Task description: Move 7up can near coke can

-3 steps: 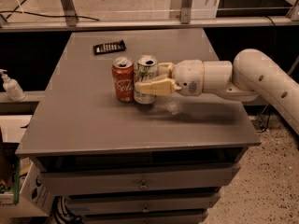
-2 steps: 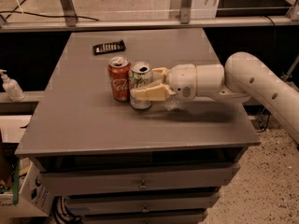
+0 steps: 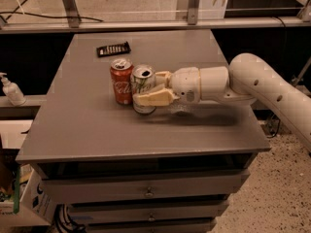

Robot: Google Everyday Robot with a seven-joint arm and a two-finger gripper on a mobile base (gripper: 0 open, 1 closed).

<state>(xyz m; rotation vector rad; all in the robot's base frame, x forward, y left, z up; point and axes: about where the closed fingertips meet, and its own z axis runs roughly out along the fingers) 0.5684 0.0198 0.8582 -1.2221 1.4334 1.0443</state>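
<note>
Where the grey table (image 3: 87, 130) meets the viewer, its front edge sits over a stack of drawers (image 3: 146, 191) with small knobs, and speckled floor (image 3: 272, 203) shows at the lower right. Farther in, about mid-table, the 7up can (image 3: 141, 81) stands upright with its silver top showing. The gripper (image 3: 148, 88) reaches in from the right and its jaws are opening around the can: one pale finger (image 3: 154, 99) crosses the near side low down, and the other lies against the far side. Behind it the white arm (image 3: 272, 89) runs off to the right edge. The coke can (image 3: 121, 80) stands upright just to the left of the 7up can, so close that I cannot tell whether the two touch. Off the table to the left, a pump bottle (image 3: 10, 90) rests on a lower ledge. Toward the far left part of the table lies a flat black snack bar, well apart from the cans.
</note>
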